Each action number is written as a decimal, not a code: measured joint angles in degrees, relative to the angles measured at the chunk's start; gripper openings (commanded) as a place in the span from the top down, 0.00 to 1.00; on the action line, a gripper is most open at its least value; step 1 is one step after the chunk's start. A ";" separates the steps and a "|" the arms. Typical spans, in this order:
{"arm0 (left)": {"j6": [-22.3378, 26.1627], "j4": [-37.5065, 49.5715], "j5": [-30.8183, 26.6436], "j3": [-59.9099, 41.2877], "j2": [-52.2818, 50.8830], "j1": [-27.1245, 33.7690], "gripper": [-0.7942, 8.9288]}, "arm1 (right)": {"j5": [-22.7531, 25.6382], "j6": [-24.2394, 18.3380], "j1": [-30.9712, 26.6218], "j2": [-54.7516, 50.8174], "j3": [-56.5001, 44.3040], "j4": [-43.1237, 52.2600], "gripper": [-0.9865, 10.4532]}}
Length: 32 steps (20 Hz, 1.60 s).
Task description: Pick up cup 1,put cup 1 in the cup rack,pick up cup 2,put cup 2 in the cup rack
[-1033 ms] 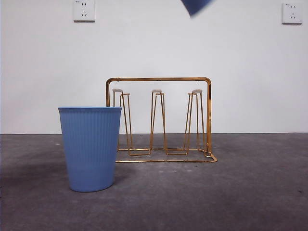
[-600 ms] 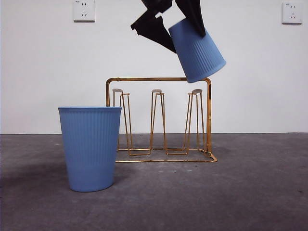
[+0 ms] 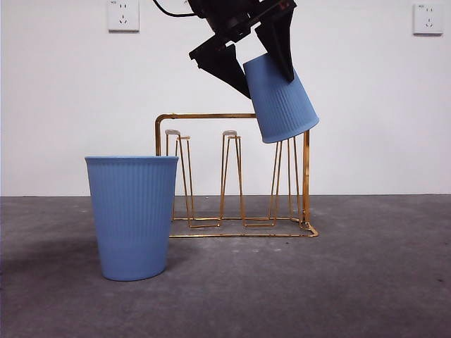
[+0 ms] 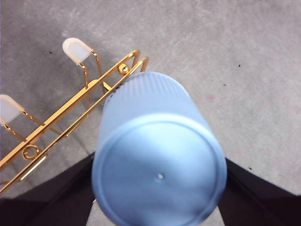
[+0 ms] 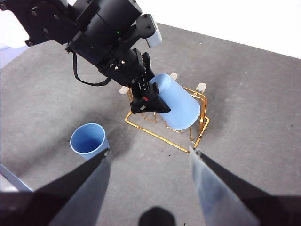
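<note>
We are holding cup 1 upside down and tilted in the left gripper, whose two black jaws are pressed against the cup's opposite sides near its closed base. The cup is hanging over the right end of the cup rack, with its open mouth pointing down toward the rightmost prong; its rim seems a little below the top bar of the handle. Cup 2 is standing upright on the table, to the left of the rack and nearer to the front camera.

We are judging the cup to be light, thin plastic with fine ribs, a little flexible, so a hard squeeze could bend the wall. The ribs are probably helping the grip. Near the stiffer base seems to us the best place to hold it.

The right gripper is waiting high above the table with its jaws spread and nothing between them.

We cannot see the tip of the rightmost prong, because the cup is hiding it, so we cannot tell if it has entered the mouth. In the left wrist view the cup's bottom is covering the lower middle of the picture.
</note>
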 measured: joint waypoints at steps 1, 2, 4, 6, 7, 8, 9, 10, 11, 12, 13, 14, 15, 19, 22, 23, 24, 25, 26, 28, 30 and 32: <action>0.02 0.02 0.00 0.00 0.11 0.00 0.93 | 0.00 0.00 0.00 0.00 0.00 0.00 0.67; 0.04 -0.02 0.00 0.00 0.31 0.00 0.93 | 0.00 0.00 0.00 0.00 0.00 0.00 0.67; 0.11 -0.31 0.00 0.24 1.77 -0.02 0.93 | -0.02 -0.02 0.00 -0.02 0.00 0.02 0.67; 0.26 -1.42 -0.07 0.26 4.09 -0.04 0.93 | -0.02 0.00 0.00 -0.02 0.00 0.00 0.67; 0.37 -1.46 -0.11 0.26 5.18 -0.15 0.93 | -0.02 -0.02 0.00 -0.02 0.00 0.00 0.67; 0.39 -1.44 -0.17 0.26 6.08 -0.24 0.93 | -0.02 -0.02 0.00 -0.02 0.00 0.02 0.67; 0.39 -0.98 -0.17 0.24 6.64 -0.35 0.93 | -0.02 -0.11 0.00 -0.02 0.00 0.02 0.67; 0.39 -0.72 -0.20 0.26 6.84 -0.46 0.93 | -0.02 -0.20 0.00 -0.02 0.00 0.00 0.67; 0.39 -0.42 -0.20 0.26 6.84 -0.52 0.93 | -0.02 -0.22 0.00 -0.02 0.00 0.00 0.67; 0.39 0.28 -0.20 0.26 6.86 -0.61 0.93 | -0.02 -0.22 0.00 -0.02 0.00 0.02 0.67; 0.39 0.72 -0.20 0.26 6.95 -0.61 0.93 | -0.02 -0.22 0.00 -0.02 0.00 0.00 0.67; 0.39 1.29 -0.20 0.26 7.28 -0.68 0.93 | -0.02 -0.24 0.00 -0.02 0.00 0.00 0.67; 0.39 1.64 -0.20 0.26 7.76 -0.74 0.93 | -0.02 -0.24 0.00 -0.02 0.00 0.00 0.67; 0.79 3.19 -0.94 0.48 9.86 -1.42 0.93 | -0.44 -0.24 0.02 0.00 -0.11 0.00 0.67; 0.96 3.10 -1.90 1.11 10.58 -1.51 0.93 | -0.44 -0.24 0.02 -0.02 -0.39 0.00 0.67; 0.96 3.10 -2.45 1.14 10.71 -1.66 0.93 | -0.44 -0.24 0.02 -0.07 -0.70 0.00 0.67; 0.94 3.13 -2.86 1.16 10.75 -1.73 0.93 | -0.44 -0.24 0.02 -0.04 -1.03 0.00 0.67; 0.96 3.23 -3.37 1.16 10.82 -1.77 0.93 | -0.44 -0.28 0.02 -0.04 -1.44 0.00 0.67; 0.94 3.39 -3.67 1.16 10.84 -1.86 0.92 | -0.44 -0.42 0.02 -0.07 -1.97 0.00 0.67; 0.96 3.52 -3.87 1.16 10.91 -1.97 0.82 | -0.44 -0.66 0.02 -0.04 -3.04 0.02 0.67; 0.96 3.50 -3.89 1.18 10.91 -1.99 0.60 | -0.44 -1.07 0.02 0.00 -3.80 0.02 0.67; 0.96 3.48 -3.89 1.18 10.91 -1.99 0.56 | -0.44 -1.31 0.02 0.04 -3.85 0.00 0.67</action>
